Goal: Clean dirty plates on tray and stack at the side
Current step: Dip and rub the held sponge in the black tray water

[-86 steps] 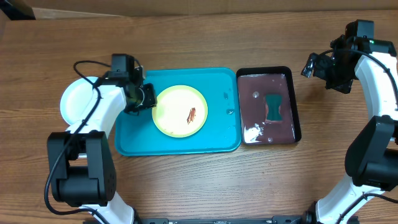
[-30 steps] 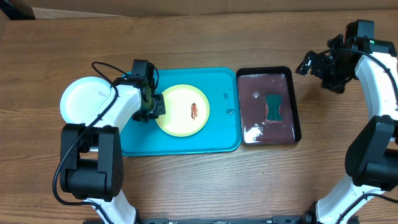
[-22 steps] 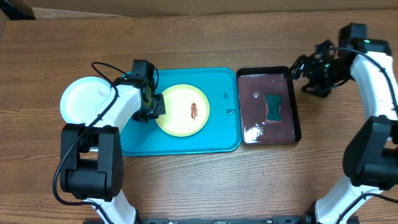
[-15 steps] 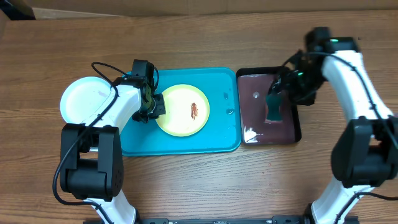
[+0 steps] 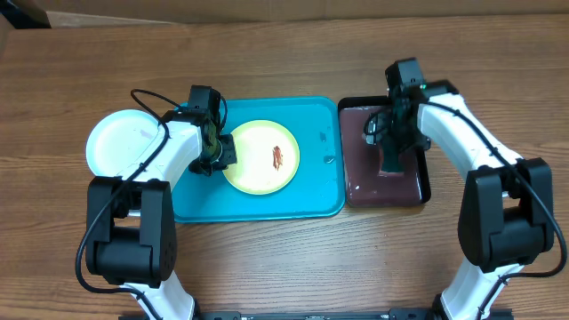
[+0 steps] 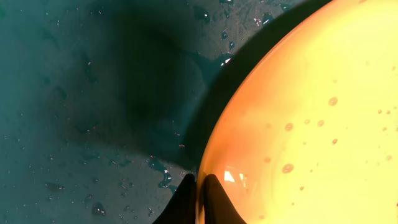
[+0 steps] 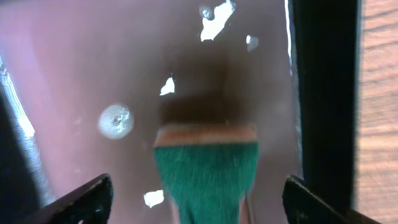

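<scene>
Right up close, the left gripper (image 6: 199, 200) is pinched tight on the rim of the yellow-green plate (image 6: 298, 124), its two dark fingertips nipping the plate's left edge. The plate lies flat on the wet turquoise tray (image 6: 74, 93), with droplets (image 6: 163, 180) beading on both. On the other wrist, the right gripper (image 7: 199, 202) stands wide, one finger out to each side of the green sponge (image 7: 206, 171) and neither touching it. The sponge sits in the brownish liquid (image 7: 93, 62) of the black tray (image 7: 323, 93), right between those fingers. From above, the yellow-green plate sits near the centre of the tray, with a reddish-brown smear (image 5: 278, 158) near its middle. The white plate (image 5: 120, 144) rests off the tray on the worktop (image 5: 284, 267), just beside the tray's left end and partly behind the left arm. Against a second ago, the left side hasn't budged: same grip, same plate position. The right arm, though, has swung in from the far right edge of the worktop and now hangs over the sponge in the black tray, which lies just beside the turquoise tray's right side. The worktop is brown wood grain all round, and a pale cardboard-coloured strip (image 5: 267, 11) runs along its far edge.
</scene>
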`<state>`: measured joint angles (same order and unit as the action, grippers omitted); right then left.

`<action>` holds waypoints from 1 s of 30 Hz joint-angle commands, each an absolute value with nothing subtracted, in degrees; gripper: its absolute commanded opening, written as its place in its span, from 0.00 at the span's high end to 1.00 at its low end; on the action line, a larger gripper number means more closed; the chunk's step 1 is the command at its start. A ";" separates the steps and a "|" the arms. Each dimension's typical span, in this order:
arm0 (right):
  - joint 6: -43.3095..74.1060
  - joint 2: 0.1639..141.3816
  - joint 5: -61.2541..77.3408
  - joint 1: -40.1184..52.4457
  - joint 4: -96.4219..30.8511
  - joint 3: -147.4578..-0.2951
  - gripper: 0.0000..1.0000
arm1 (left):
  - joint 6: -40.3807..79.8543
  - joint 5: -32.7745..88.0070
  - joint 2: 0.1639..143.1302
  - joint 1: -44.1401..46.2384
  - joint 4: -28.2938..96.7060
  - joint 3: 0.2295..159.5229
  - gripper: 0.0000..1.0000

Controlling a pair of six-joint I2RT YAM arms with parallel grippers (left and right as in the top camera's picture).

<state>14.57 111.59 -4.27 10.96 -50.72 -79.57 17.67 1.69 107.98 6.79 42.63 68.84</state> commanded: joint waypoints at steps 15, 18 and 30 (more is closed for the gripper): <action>13.10 110.67 3.11 10.98 -45.54 -75.05 0.23 | 18.22 1.52 108.64 7.11 43.48 68.01 0.93; 13.08 110.67 3.07 10.90 -45.63 -76.55 0.14 | 18.22 1.52 108.64 7.11 43.55 68.01 0.92; 13.08 110.67 2.52 10.81 -44.71 -76.60 0.91 | 18.24 1.52 108.64 7.11 43.62 68.01 0.92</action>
<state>13.47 111.59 2.59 10.92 -45.01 -75.31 17.67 1.69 107.98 6.79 43.18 68.82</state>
